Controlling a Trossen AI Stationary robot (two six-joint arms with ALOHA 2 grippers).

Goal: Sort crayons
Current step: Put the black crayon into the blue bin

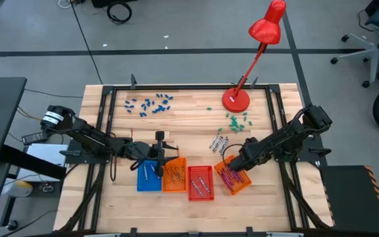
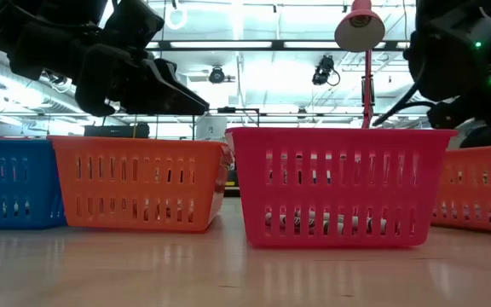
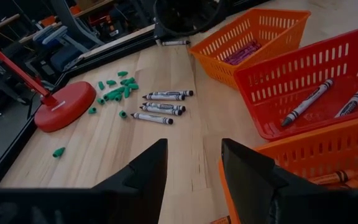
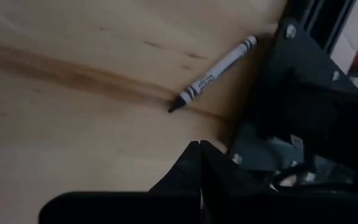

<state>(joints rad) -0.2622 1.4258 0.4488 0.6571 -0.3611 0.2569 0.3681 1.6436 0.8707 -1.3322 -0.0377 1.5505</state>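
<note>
Several silvery grey crayons (image 3: 163, 102) lie loose on the wood near the red lamp base (image 1: 235, 100). Two more grey crayons (image 3: 306, 102) lie in the red basket (image 1: 200, 182). Purple crayons (image 3: 241, 53) fill the right orange basket (image 1: 232, 179), and orange crayons (image 3: 331, 179) lie in the left orange basket (image 1: 174, 174). My left gripper (image 3: 194, 177) hovers open over the blue basket (image 1: 149, 178) and the left orange basket. My right gripper (image 4: 201, 149) is shut with nothing in it, slanting down above the wood to the right of the right orange basket. One grey crayon (image 4: 213, 74) lies on bare wood beyond it.
Stubby blue bits (image 1: 150, 104) are scattered at the far left of the table, and green bits (image 1: 237, 120) lie by the lamp base. The four baskets stand in a row near the front edge (image 2: 339, 188). A dark metal frame (image 1: 110, 112) borders the table.
</note>
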